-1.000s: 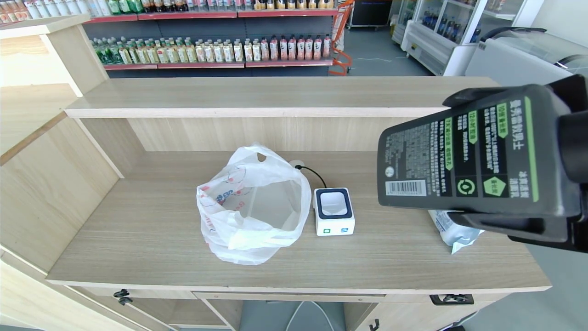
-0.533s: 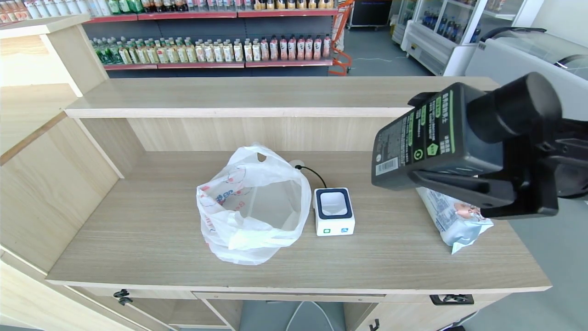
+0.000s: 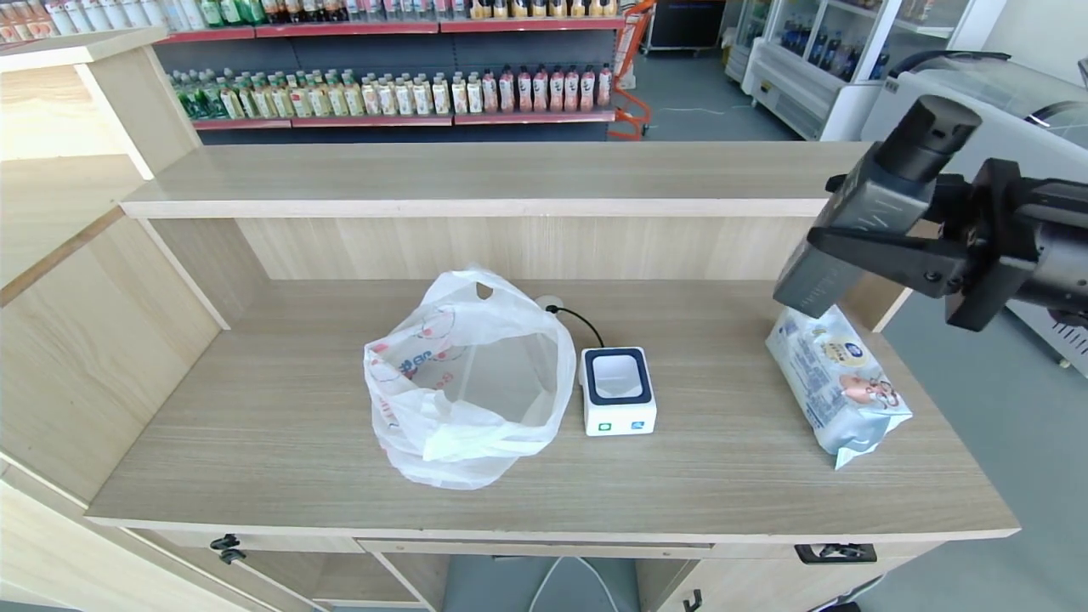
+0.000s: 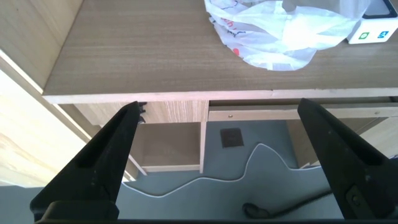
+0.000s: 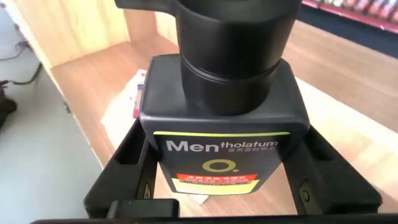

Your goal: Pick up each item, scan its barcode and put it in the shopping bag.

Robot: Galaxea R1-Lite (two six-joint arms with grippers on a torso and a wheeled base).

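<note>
Your right pincer (image 3: pixel 850 223) is clamped on the bottle (image 3: pixel 814 282) at the upper right of the head view, above the table's right end. The bottle is dark, hard and flat-sided with a round black cap, and it is tilted with the cap uppermost. Just below it in the frame lies a soft, pillow-shaped pack (image 3: pixel 837 382) in glossy pale film, flat on the light wood-grain table (image 3: pixel 255 425). At centre the thin, crinkled white bag (image 3: pixel 463 382) stands with its mouth open. The scanner (image 3: pixel 618 391), a small white box with a dark-rimmed window and a black cable (image 3: pixel 580 320), sits just beside the bag, between it and the pack. Your left pincer (image 4: pixel 217 162) has its fingers wide apart, off the table's front edge.
</note>
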